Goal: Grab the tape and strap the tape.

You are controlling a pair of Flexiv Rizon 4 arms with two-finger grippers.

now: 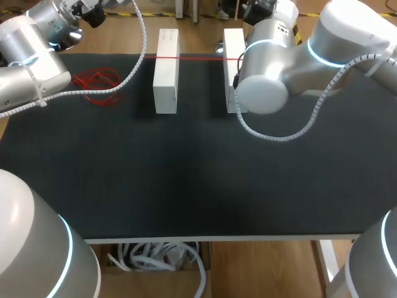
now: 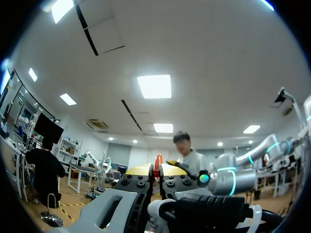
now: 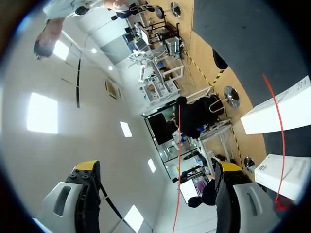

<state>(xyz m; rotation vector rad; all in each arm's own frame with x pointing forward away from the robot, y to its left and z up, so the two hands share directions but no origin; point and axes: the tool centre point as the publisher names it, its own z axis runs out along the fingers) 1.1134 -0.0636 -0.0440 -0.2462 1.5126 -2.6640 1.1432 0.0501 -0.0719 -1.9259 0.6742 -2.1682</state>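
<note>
- Thin red tape (image 1: 192,58) stretched taut between two white rectangular boxes (image 1: 166,71), with more lying tangled on the black table (image 1: 186,174).
- Right gripper (image 3: 157,166) gaped wide, the tape passing between its fingers untouched.
- Left gripper (image 2: 156,170) seemed pinched onto it.

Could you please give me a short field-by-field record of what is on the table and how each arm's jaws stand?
Surface: black table mat
Boxes: two white boxes, left one and right one, standing apart
Red tape: one strand stretched across both boxes; a loose tangle lying beside the left one
Left jaws: closed on a red piece, apparently the tape
Right jaws: wide open; a tape strand runs between them
</note>
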